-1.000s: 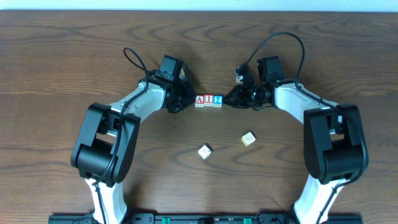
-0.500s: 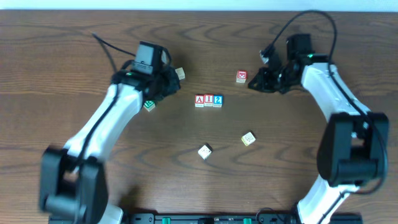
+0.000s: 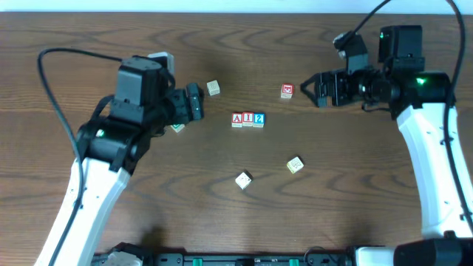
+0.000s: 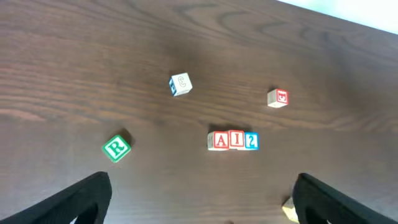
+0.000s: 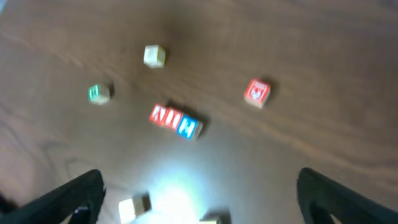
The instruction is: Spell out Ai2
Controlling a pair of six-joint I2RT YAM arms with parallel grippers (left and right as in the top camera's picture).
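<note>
Three blocks stand side by side in a row (image 3: 247,118) at mid-table, reading red A (image 4: 221,140), red I (image 4: 236,139), blue 2 (image 4: 250,141); the right wrist view shows the same row (image 5: 175,121) blurred. My left gripper (image 3: 194,103) hangs raised to the left of the row, open and empty, its dark fingers (image 4: 87,199) wide apart. On the other side, raised up and to the right of the row, my right gripper (image 3: 314,89) is also open and holds nothing. Neither gripper touches a block.
Loose blocks lie around the row: a green R block (image 4: 115,148) at left, a blue C block (image 4: 180,84) behind, a red-lettered block (image 3: 287,91) at back right, and two pale blocks (image 3: 295,164) (image 3: 243,179) in front.
Both grippers were shut close beside the row's ends a second ago. They have since drawn back outward and upward, and both now stand open. The row has not moved.
</note>
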